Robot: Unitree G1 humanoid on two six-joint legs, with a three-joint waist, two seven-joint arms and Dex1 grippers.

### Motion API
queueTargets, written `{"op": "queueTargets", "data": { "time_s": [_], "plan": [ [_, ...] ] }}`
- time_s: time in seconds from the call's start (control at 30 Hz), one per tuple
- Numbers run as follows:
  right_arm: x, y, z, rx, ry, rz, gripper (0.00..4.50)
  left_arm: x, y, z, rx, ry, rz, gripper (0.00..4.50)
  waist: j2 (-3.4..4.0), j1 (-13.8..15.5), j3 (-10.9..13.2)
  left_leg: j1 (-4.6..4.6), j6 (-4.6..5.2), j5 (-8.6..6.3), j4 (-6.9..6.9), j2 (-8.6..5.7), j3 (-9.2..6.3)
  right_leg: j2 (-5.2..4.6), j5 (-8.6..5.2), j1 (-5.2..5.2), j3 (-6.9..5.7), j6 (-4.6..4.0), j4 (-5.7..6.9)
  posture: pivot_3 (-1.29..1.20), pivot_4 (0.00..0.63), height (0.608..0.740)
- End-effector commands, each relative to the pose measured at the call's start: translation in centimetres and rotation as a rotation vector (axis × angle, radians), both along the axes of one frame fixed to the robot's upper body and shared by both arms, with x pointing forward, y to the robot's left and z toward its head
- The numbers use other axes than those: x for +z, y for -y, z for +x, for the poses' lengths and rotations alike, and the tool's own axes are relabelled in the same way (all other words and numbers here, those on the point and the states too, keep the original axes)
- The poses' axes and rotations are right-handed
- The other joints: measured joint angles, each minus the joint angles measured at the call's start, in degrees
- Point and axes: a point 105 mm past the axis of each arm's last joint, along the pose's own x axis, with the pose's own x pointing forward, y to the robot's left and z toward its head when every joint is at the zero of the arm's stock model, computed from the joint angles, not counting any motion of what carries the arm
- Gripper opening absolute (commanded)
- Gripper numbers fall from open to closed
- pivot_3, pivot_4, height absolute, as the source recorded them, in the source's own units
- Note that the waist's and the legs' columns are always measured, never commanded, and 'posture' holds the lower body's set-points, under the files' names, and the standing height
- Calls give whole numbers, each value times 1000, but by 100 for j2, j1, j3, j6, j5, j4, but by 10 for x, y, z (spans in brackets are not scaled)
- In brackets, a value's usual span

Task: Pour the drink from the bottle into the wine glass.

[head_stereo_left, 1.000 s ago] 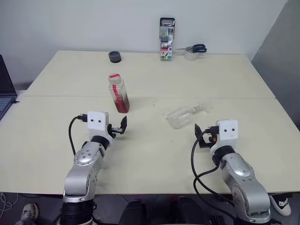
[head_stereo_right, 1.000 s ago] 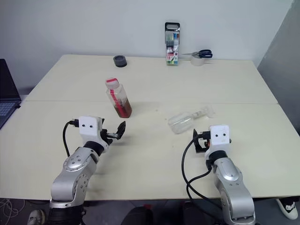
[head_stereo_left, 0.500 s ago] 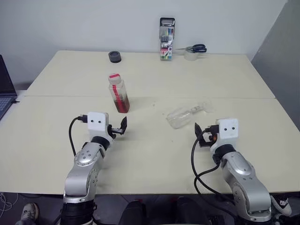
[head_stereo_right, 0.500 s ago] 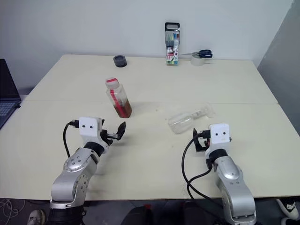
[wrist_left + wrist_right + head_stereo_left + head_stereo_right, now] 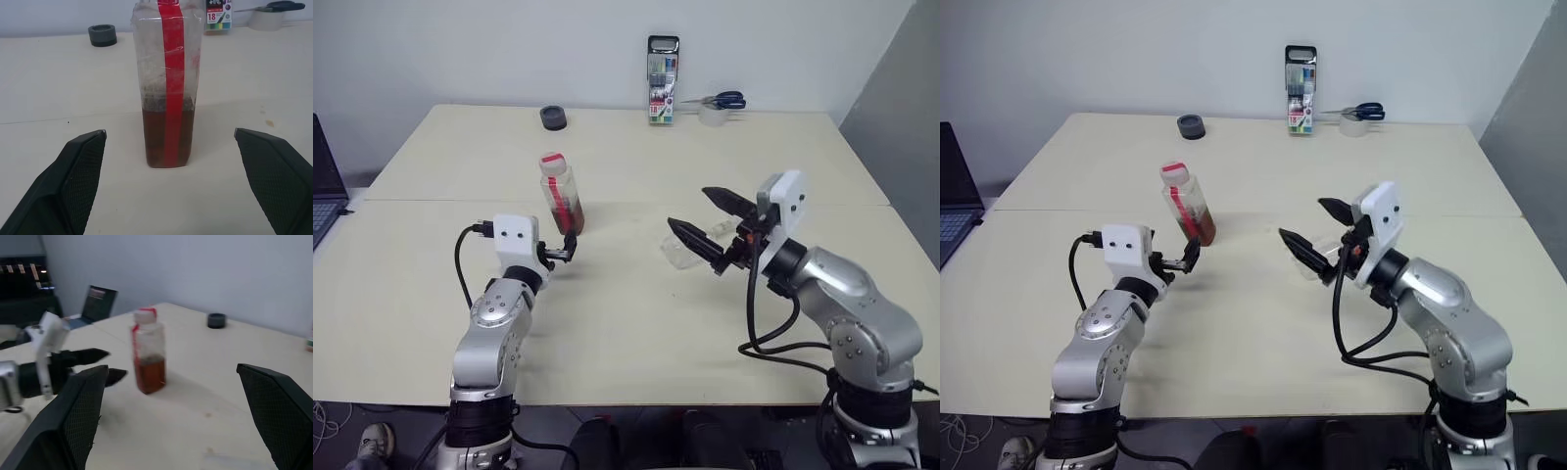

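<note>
Bottle (image 5: 561,194) stands upright left of the table's (image 5: 803,157) middle, drink (image 5: 166,137) filling its lower part. Left gripper (image 5: 570,247) hangs spread just before it. Right gripper (image 5: 713,223), fingers parted, hovers over the toppled wine glass (image 5: 683,247).

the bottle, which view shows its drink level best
The left wrist view: the bottle stands upright, close and centred between the open left gripper's fingers, drink filling its lower part. Head views show it small; the right wrist view shows it farther off.

You get bright, even light from above, with soft, faint shadows on the table (image 5: 607,313). Your right wrist view is motion-blurred beyond the gripper's fingers; your left wrist view stays sharp.
</note>
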Motion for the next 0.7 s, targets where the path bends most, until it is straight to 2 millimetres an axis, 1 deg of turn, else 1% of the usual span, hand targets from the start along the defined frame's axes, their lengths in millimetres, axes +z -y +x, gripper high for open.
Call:
{"op": "queueTargets", "data": {
  "time_s": [0.03, 0.1, 0.2, 0.4, 0.53, 0.7],
  "plan": [
    [11, -9, -6, 75, 23, 15, 4500, 15, 1, 2, 7, 63, 2, 4467, 0, 0, 0, -1, 0, 0, 0, 0, 0, 0, 0, 0, 0, 0, 0, 0, 150, 740],
    [12, -11, -5, 81, 24, 15, 4500, 16, 2, 3, 6, 65, 1, 4467, 0, 3, 0, -2, 0, 0, 0, 0, 0, -1, 0, 0, -1, 0, 0, 0, 150, 740],
    [10, -13, -4, 76, 27, 4, 4500, 19, 5, 11, 0, 75, -12, 4467, 0, 12, 0, -3, 0, 0, 2, -1, -1, -3, 0, -1, -1, 0, 0, 0, 150, 740],
    [6, -8, 5, 2, 26, 2, 4500, 25, 2, 23, 8, 95, -3, 4467, 0, 13, 0, -5, -1, 1, 4, 0, 0, -3, 0, -2, -2, 0, 0, 0, 150, 740],
    [6, -8, 5, -6, 25, 6, 4500, 28, 2, 28, 4, 103, -1, 4467, 0, 12, 0, -5, -2, 1, 4, 0, 1, -4, 0, -2, -1, 0, 0, 0, 150, 740],
    [5, -7, 5, -22, 24, 7, 4500, 28, 6, 42, -37, 102, -21, 4467, 0, 15, 0, -6, -2, 1, 6, 0, 0, -4, 0, -3, -3, 0, 0, 0, 150, 740]
  ]
}}
